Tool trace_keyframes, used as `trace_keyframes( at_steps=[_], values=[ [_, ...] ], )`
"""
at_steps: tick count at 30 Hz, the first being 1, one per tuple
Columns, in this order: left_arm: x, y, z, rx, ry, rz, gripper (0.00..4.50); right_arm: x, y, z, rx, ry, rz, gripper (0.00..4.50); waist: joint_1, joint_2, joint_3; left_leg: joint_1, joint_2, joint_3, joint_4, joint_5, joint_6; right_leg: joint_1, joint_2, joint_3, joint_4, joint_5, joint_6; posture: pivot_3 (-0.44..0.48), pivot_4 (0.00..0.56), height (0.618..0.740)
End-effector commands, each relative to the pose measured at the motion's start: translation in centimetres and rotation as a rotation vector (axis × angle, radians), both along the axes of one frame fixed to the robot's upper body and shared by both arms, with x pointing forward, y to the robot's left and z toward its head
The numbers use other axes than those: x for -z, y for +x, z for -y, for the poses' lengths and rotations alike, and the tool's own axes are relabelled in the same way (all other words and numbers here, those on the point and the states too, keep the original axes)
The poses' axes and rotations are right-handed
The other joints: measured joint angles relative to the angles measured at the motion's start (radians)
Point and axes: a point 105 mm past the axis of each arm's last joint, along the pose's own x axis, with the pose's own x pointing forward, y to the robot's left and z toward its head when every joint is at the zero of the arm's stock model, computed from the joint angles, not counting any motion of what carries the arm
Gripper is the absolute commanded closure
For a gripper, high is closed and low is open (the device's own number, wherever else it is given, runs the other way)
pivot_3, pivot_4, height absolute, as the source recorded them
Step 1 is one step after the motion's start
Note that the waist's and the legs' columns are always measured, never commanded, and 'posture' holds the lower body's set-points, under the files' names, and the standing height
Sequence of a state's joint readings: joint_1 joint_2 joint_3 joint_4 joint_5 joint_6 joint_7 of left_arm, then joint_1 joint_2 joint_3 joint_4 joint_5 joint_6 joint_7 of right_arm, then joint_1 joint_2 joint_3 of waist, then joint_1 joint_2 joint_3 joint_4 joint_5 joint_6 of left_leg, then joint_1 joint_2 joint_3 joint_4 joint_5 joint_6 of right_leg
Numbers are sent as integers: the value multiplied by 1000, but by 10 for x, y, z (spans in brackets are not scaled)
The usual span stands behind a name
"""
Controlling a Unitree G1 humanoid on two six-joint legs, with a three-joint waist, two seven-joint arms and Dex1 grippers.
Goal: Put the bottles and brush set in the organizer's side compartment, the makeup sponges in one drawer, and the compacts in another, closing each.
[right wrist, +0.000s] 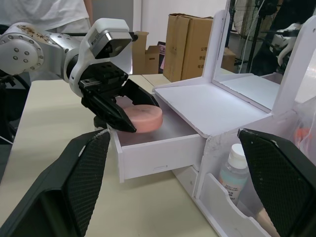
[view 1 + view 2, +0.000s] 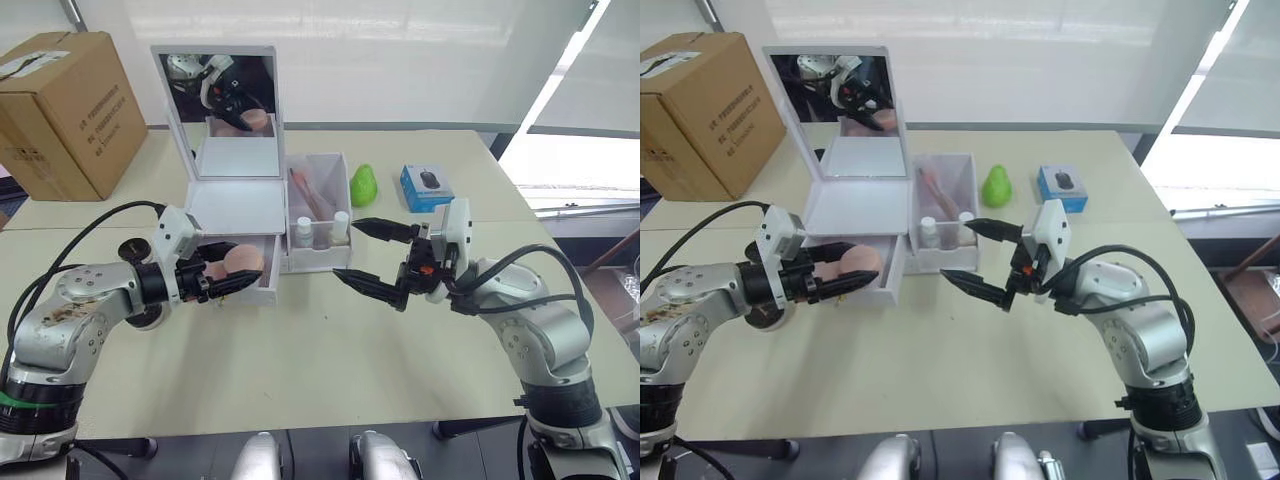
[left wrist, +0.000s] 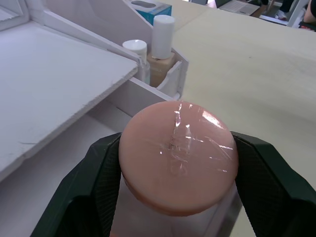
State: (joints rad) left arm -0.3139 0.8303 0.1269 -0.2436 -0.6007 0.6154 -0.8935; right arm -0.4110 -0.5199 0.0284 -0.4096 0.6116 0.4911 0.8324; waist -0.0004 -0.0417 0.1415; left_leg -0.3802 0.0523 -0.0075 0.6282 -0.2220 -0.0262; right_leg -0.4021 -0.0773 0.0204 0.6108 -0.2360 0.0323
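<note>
So we see the left gripper [image 2: 228,273] clamped on a pink makeup sponge [image 3: 177,155], held over the open upper drawer [image 1: 163,145] of the organizer [image 2: 237,205]. Just past it, on the organizer's far side from this gripper, the side compartment [image 2: 318,215] holds the brush set [image 2: 305,192] w/ two bottles [image 2: 322,229] in its front section. Right gripper [image 2: 372,258] sits opp. side of the organizer, fingers spread wide, nothing in them. Behind it: green item [image 2: 363,184], blue box [image 2: 427,187]. Cardboard box [image 2: 68,110] far behind left gripper.
</note>
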Motion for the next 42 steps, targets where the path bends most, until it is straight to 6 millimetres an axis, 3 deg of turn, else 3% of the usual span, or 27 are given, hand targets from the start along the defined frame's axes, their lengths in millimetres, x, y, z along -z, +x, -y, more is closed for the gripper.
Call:
trace_keyframes(
  at_steps=[1,4,6,9,16,20,23,28,32,35,42],
  values=[
    [-6,1,5,28,9,38,1514,-10,-7,1,2,8,47,0,1,0,0,0,0,0,0,0,0,0,0,0,0,0,0,0,150,722],
    [-3,2,5,25,13,31,1514,-10,-7,1,5,7,45,0,1,0,0,0,0,0,0,0,0,0,0,0,0,0,1,0,150,722],
    [-2,2,4,23,13,28,784,-9,-6,1,8,7,44,0,2,0,0,0,0,0,0,0,0,0,0,0,0,0,1,0,150,722],
    [-8,3,5,20,-10,51,39,-9,-6,1,10,8,41,0,3,0,0,0,0,0,0,0,0,0,0,0,0,0,0,0,150,722],
    [-51,-4,-11,5,-109,127,39,-7,-3,1,20,7,33,0,3,0,0,0,0,0,0,0,0,0,0,0,0,1,1,0,150,722],
    [-59,-29,-35,21,-65,84,39,-5,-2,2,29,6,28,0,-4,0,0,0,0,0,0,0,0,0,0,0,0,1,1,0,150,722],
    [-53,-45,-51,9,-51,28,623,-4,-2,2,29,9,28,0,-12,1,1,2,1,0,-1,0,0,0,0,0,0,0,-1,0,150,722],
    [-21,-65,-53,22,4,-89,2249,-6,-1,2,26,13,38,0,-6,3,2,2,1,1,-1,0,0,-2,-1,0,0,-3,-5,0,150,722],
    [2,-65,-47,9,67,-105,3511,-7,1,2,24,12,44,0,8,3,2,2,1,2,-1,0,0,-3,-2,-1,-1,-3,-5,0,150,722],
    [4,-56,-42,-16,66,-68,4479,-8,3,2,21,9,47,0,13,3,2,1,1,3,-1,0,0,-3,-2,0,0,-3,-5,0,150,722],
    [16,-43,-39,-70,140,-34,4479,-10,2,2,28,10,49,0,10,2,2,0,1,3,-1,0,0,-2,0,1,0,-3,-6,0,150,722]
  ],
)
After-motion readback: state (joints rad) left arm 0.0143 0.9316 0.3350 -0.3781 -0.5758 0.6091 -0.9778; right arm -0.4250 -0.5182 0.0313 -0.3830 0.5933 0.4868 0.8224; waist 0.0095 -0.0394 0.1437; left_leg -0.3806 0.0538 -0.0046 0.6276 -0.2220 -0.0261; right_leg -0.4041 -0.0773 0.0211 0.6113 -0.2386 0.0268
